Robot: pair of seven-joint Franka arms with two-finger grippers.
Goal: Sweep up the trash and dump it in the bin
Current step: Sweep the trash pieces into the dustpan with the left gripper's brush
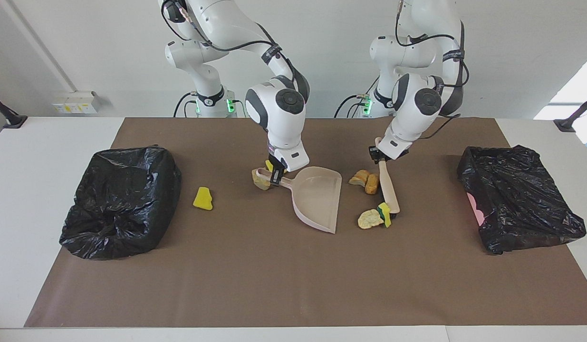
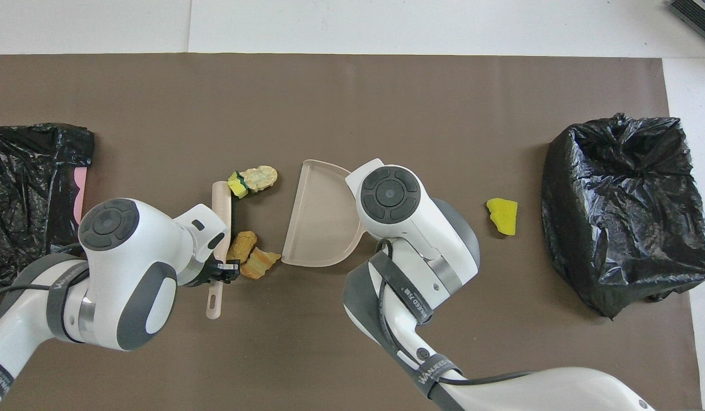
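A pale pink dustpan (image 1: 317,197) lies mid-table, its mouth toward the left arm's end; it also shows in the overhead view (image 2: 321,220). My right gripper (image 1: 275,174) is shut on its handle, with a tan lump (image 1: 260,183) and a yellow piece (image 1: 269,165) of trash beside it. My left gripper (image 1: 380,156) is shut on a brush (image 1: 389,190), whose head rests on the table by two tan lumps (image 1: 365,180), a pale lump (image 1: 369,219) and a green-edged sponge (image 1: 384,214). One yellow sponge piece (image 1: 203,198) lies alone toward the right arm's end.
Two bins lined with black bags stand on the brown mat (image 1: 274,285): one at the right arm's end (image 1: 120,202), one at the left arm's end (image 1: 516,199), with some pink showing at its side. The white table edge surrounds the mat.
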